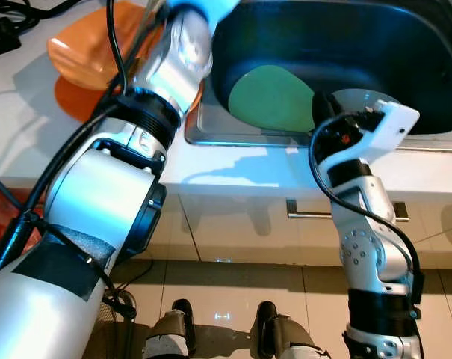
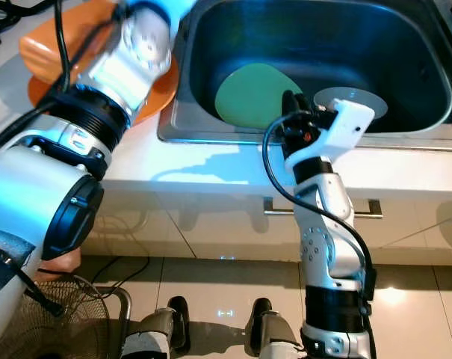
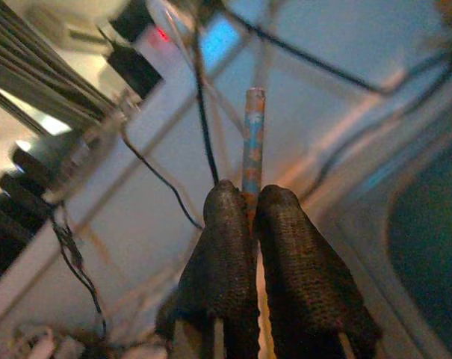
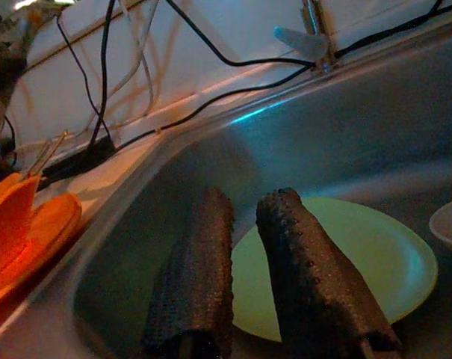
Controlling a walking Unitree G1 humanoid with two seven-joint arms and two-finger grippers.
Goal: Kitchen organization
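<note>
A pale green plate point(image 1: 274, 97) lies flat in the steel sink point(image 1: 405, 45), beside a small white dish point(image 2: 353, 101). My right gripper point(image 2: 289, 105) hangs over the sink's front edge, just above the plate's near rim. In the right wrist view its fingers point(image 4: 300, 262) stand a little apart with nothing between them, so it is open. My left arm reaches up and forward over the counter's left side. In the left wrist view my left gripper point(image 3: 252, 196) is shut on a thin patterned stick point(image 3: 252, 134) that points away past the fingertips.
Orange dishes point(image 1: 91, 56) are stacked on the white counter left of the sink. Black cables point(image 4: 211, 45) run along the back wall near the faucet point(image 4: 315, 30). A drawer handle point(image 1: 300, 213) sits below the counter, and a wire mesh basket point(image 2: 46, 321) stands on the floor.
</note>
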